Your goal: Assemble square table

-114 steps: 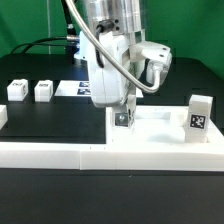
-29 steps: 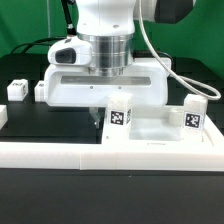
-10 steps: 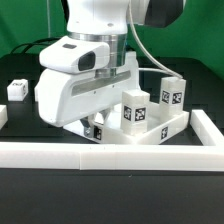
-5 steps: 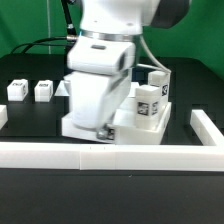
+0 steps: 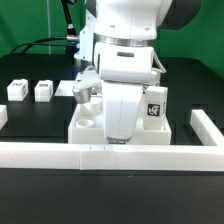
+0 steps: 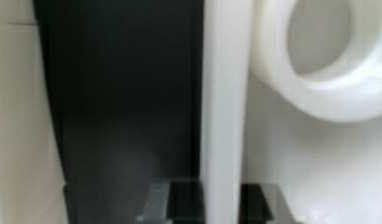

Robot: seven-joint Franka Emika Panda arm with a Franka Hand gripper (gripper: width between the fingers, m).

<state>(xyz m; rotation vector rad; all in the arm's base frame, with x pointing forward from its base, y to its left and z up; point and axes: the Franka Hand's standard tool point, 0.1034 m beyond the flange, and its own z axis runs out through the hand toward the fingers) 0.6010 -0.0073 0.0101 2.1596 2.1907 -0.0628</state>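
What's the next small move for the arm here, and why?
Likely open the hand and lift off: it is shut on the edge of the slab, which lies by the rail fence, and two loose leg blocks wait at the exterior view's left.

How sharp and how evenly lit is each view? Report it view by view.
Exterior view: fairly crisp, the leg block's tag pattern is distinct, but the white arm and square table are bright and nearly merge. Wrist view: soft all over from closeness; the square table's round hole has a fuzzy rim, and the gripper is dark.
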